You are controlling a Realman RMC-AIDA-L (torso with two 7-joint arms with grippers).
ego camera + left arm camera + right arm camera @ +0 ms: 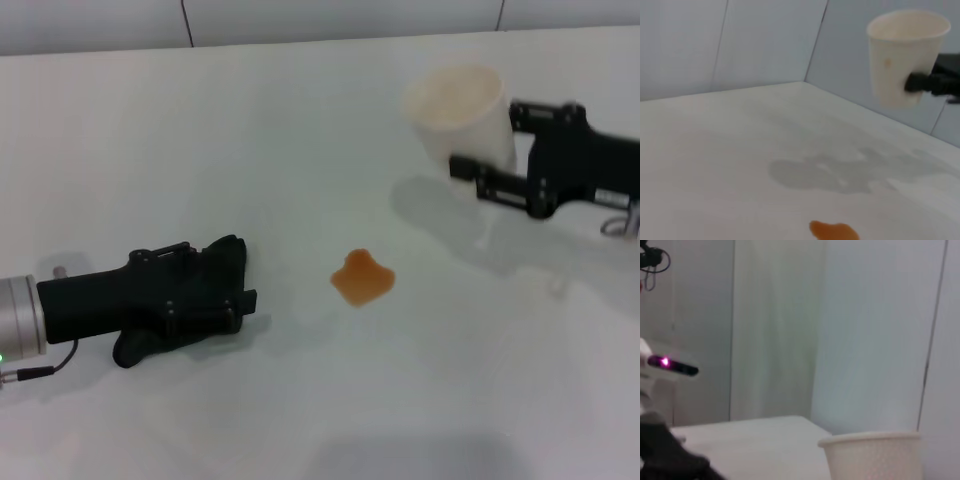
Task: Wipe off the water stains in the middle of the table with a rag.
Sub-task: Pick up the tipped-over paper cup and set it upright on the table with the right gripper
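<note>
With my left gripper (215,290) clamped on the rag (185,300), a thin sweep could smear the water stains (362,278), while my right gripper (490,160), closed on the cup (462,115), could drip more.

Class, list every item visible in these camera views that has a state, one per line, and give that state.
water stains: unwiped, an orange-brown blot on the table
rag: under the left claw, lying on the table beside the blot, not touching it
cup: upright, lifted above the table, casting a shadow below
right claw: shut on the cup's side
</note>
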